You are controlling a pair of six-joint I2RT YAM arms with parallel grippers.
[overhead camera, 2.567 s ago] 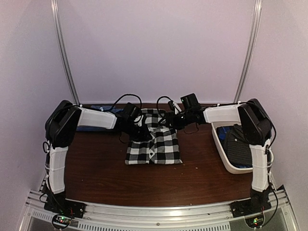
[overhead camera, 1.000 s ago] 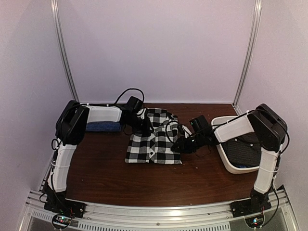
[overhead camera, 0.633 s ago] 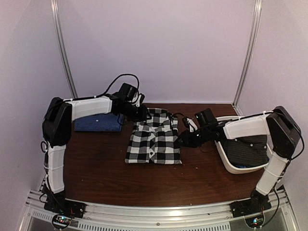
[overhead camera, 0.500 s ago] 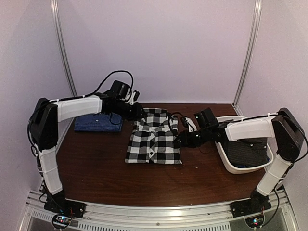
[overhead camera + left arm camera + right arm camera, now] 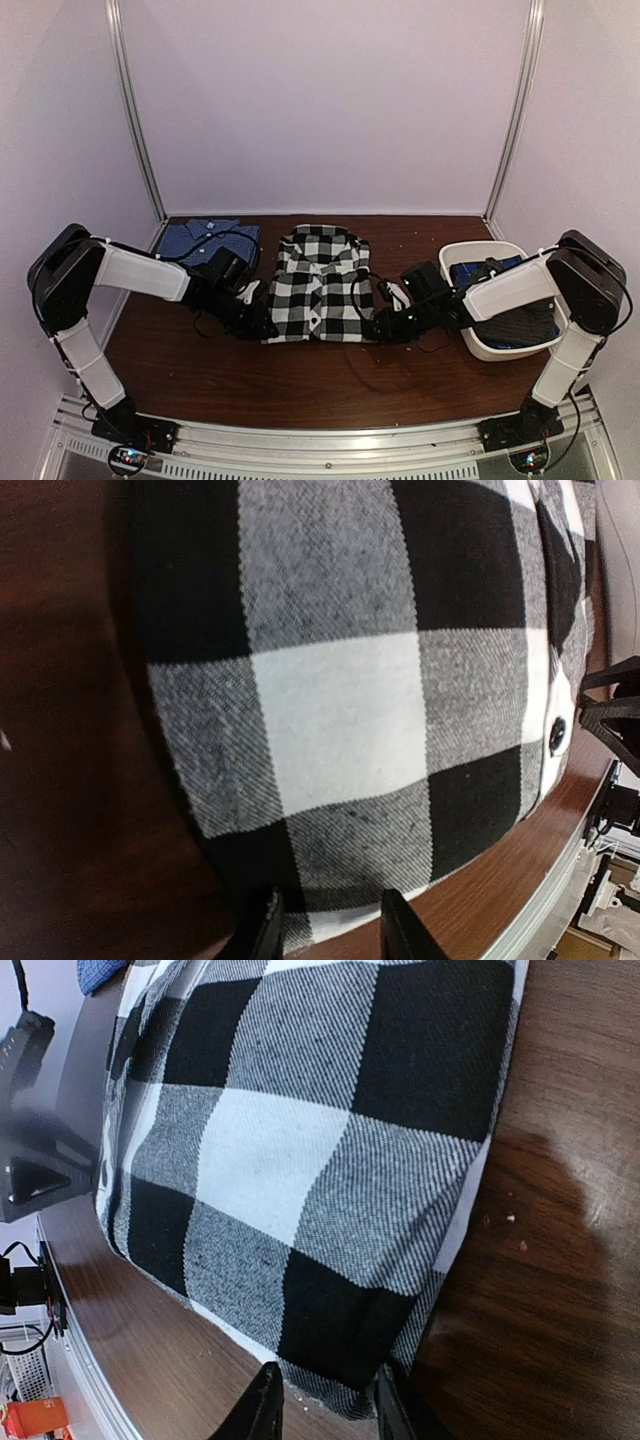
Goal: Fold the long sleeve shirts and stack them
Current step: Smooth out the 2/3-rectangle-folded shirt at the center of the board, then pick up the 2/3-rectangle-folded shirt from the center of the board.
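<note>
Blue shirt: folded, at the back left of the table, well apart from both grippers.
Left gripper: low at the near-left corner of the checked shirt. In the wrist view its jaws stand apart with the hem at their mouth, so it is released, with no bite on the cloth.
Checked shirt: folded into a rectangle at mid-table, collar toward the back, button placket up. It lies beside the blue shirt, not on it.
Right gripper: at the near-right corner of the same shirt, jaws likewise apart and empty, the corner just at the fingertips.
Basket: far right, holding the charcoal shirt in a heap, not yet folded.
Step, as I judge it: take both near corners, then lift or slide the fold toward the blue shirt to start the stack.
Risk, top layer only: if the fingers catch just the upper layer, the fold would open on the lift — the jaws need to get under the whole bundle.
Risk, uneven lift: one arm leading the other would skew or drag the cloth and spoil the rectangle.
Risk, table scrape: fingers this low could jam on the wood while closing.
Risk, far end: held only at the near corners, the collar end may droop and unfold in transit.
</note>
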